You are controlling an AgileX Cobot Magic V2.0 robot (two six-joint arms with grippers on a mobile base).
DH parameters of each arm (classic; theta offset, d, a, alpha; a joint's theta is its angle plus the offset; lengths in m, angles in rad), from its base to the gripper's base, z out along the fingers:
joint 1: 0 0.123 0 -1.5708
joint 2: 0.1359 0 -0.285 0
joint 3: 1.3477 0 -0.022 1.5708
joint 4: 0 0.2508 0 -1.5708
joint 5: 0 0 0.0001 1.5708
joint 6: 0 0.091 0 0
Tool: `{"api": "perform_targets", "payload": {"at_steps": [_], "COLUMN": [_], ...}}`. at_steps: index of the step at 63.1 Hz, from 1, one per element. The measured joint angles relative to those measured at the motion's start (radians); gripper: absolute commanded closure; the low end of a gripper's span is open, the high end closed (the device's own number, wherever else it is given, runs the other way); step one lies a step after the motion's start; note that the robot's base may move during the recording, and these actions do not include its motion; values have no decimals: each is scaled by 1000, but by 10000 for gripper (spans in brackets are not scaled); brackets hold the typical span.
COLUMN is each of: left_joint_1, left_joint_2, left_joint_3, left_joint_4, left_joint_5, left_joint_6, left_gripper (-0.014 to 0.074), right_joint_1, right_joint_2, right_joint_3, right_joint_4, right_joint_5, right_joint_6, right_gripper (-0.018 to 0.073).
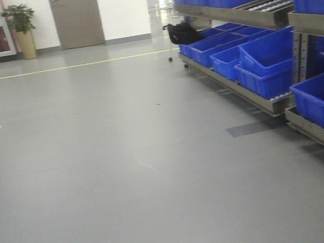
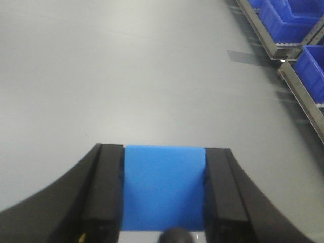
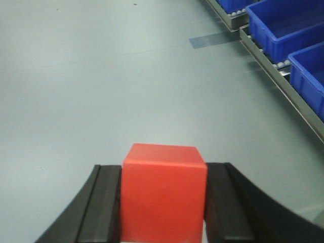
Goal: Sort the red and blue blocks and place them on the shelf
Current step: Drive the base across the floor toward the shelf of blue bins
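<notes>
In the left wrist view a bright blue block (image 2: 163,187) fills the gap between the two black fingers; my left gripper (image 2: 163,152) is shut on it, above the grey floor. The right wrist view shows a red block (image 3: 163,195) clamped between black fingers, with my right gripper (image 3: 163,169) shut on it. The shelf (image 1: 268,103), a steel-framed rack with roller tracks, runs along the right side in the front-facing view, and its lower rail (image 3: 283,83) appears at the upper right of the right wrist view. Neither gripper appears in the front-facing view.
Large blue plastic bins (image 1: 265,61) fill the rack's tiers on the right. A black bag (image 1: 184,32) lies at the rack's far end. A grey door (image 1: 76,17) and a potted plant (image 1: 21,29) stand at the far wall. Open grey floor (image 1: 108,165) spreads left.
</notes>
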Motion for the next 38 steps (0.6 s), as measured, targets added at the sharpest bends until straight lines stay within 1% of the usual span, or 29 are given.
{"api": "perform_targets", "payload": {"at_steps": [38], "left_joint_1": [0], "left_joint_2": [0], "left_joint_3": [0], "left_joint_4": [2], "left_joint_5": [0], "left_joint_6": [0], "left_gripper": [472], "right_joint_1": [0], "right_joint_2": [0], "right_joint_3": [0], "right_joint_4": [0], "right_joint_5": [0], "right_joint_6": [0], "right_gripper": [510]}}
